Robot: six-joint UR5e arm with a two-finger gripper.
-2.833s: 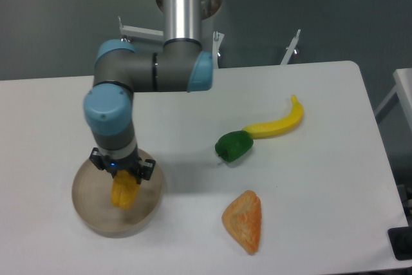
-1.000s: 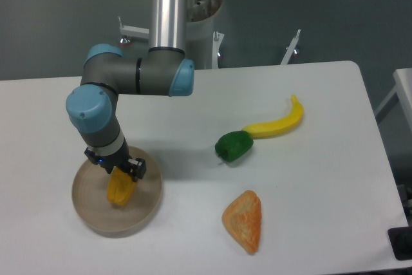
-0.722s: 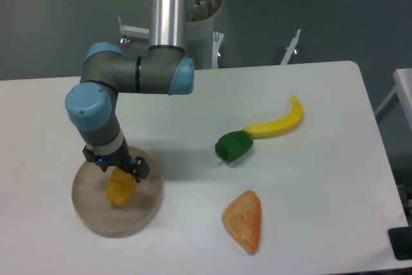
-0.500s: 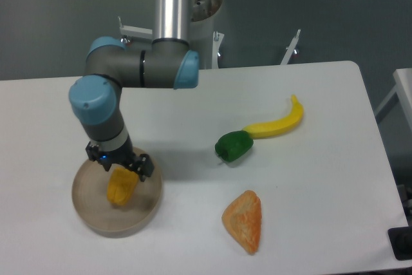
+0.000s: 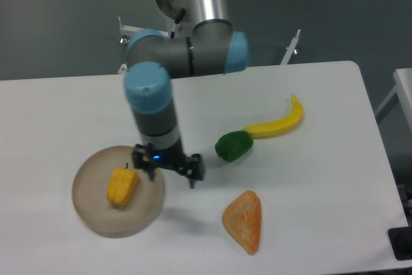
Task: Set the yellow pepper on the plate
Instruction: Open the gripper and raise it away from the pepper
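Yellow pepper (image 5: 121,186) lying on the plate (image 5: 87,207), a little right of the plate's middle, short dark stem pointing up toward the far rim, free of any grip. Plate resting flat near the front left of the white bench (image 5: 309,178). Claw (image 5: 171,176) just right of the pepper, over the plate's right edge, apart from the pepper, both fingers spread wide and holding nothing; left fingertip high above the plate's rim near the pepper's stem, right fingertip beyond the rim over bare bench. Small blue light glowing on the claw body between the fingers. Grey arm with blue caps (image 5: 149,88) standing upright above the claw, its elbow reaching right toward a silver column at the back. Further right, green pepper (image 5: 234,145) on the bench, touching or nearly touching the near end of the banana (image 5: 278,122), which curves up to the right. Orange wedge (image 5: 244,219) alone near the front edge, well apart from the plate
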